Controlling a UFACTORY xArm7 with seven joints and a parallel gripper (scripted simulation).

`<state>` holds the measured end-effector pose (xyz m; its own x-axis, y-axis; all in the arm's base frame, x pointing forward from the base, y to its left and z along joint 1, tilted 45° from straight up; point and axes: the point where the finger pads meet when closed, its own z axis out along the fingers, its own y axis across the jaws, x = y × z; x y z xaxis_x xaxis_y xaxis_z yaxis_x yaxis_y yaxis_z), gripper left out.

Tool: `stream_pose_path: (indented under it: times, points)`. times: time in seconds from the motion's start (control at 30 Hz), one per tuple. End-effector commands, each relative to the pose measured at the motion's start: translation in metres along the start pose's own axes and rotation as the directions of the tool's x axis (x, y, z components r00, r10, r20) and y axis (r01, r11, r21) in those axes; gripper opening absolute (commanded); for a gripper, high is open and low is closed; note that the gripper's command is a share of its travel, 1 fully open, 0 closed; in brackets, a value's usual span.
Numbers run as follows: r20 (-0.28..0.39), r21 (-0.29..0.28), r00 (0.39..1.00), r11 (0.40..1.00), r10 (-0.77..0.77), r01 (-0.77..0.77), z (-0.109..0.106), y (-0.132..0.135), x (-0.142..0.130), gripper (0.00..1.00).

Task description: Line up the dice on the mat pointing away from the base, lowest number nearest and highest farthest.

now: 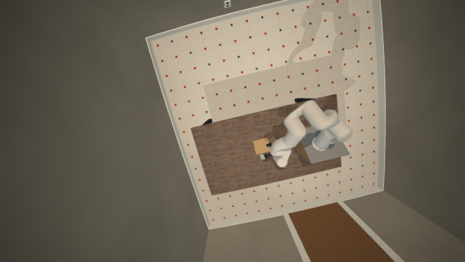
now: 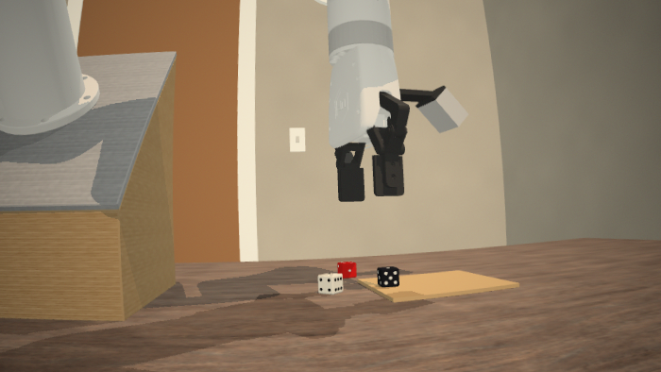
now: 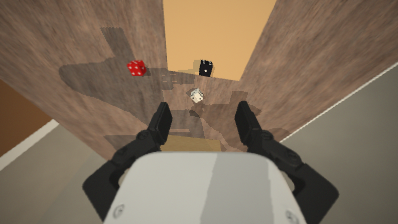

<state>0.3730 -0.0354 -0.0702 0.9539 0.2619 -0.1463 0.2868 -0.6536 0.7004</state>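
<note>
Claw [image 2: 371, 191]: jaws apart, empty, high above the desk [image 2: 519, 330]. Black die [image 2: 388, 277] on mat [image 2: 453, 283] below; white die [image 2: 330, 283] and red die [image 2: 347, 269] off it. Advice: descend straight, grip opposite sides squarely, lift without tipping.

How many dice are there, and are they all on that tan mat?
3. The black die sits on the mat, at the middle of its edge nearest the robot's base. The white die and the red die lie on the wooden table beside it. None seems hidden.
</note>
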Motion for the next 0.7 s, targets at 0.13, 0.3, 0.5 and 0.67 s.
stream_pose_path:
  times: [0.13, 0.3, 0.5, 0.67]
  points:
    - [-0.004, 0.004, 0.940, 0.940, -0.340, 0.340, 0.006, -0.008, -0.024, 1.00]
    - [-0.005, 0.005, 0.887, 0.887, -0.462, 0.462, 0.009, -0.011, -0.034, 1.00]
    - [-0.007, 0.005, 0.825, 0.825, -0.565, 0.565, 0.011, -0.013, -0.043, 0.36]
    - [-0.007, 0.005, 0.825, 0.825, -0.565, 0.565, 0.011, -0.013, -0.043, 0.36]
